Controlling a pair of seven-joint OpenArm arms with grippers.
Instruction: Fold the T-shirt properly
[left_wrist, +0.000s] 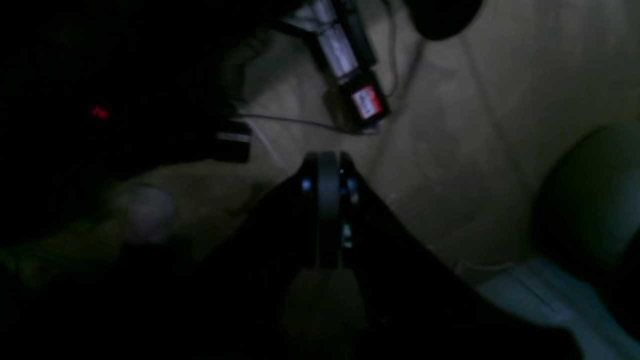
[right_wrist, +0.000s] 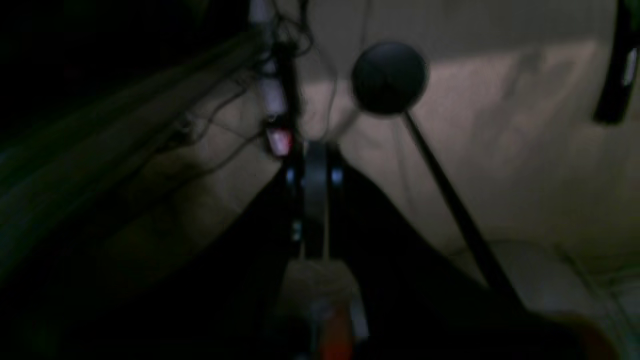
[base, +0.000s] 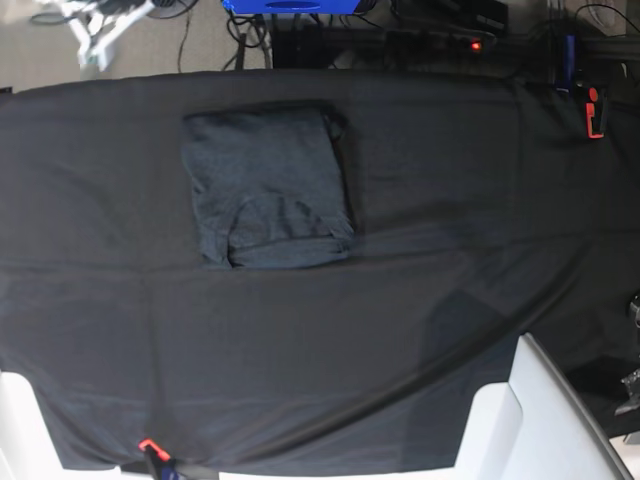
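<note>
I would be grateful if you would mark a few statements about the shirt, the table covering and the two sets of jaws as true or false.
1. The T-shirt lies folded into a compact rectangle. True.
2. The T-shirt sits at the centre of the base view. False: it lies up and to the left of centre, near the far edge.
3. A black cloth covers the table. True.
4. The left gripper has its jaws wide open. False: they are shut.
5. The right gripper holds the T-shirt. False: its jaws are shut on nothing, away from the shirt.
</note>
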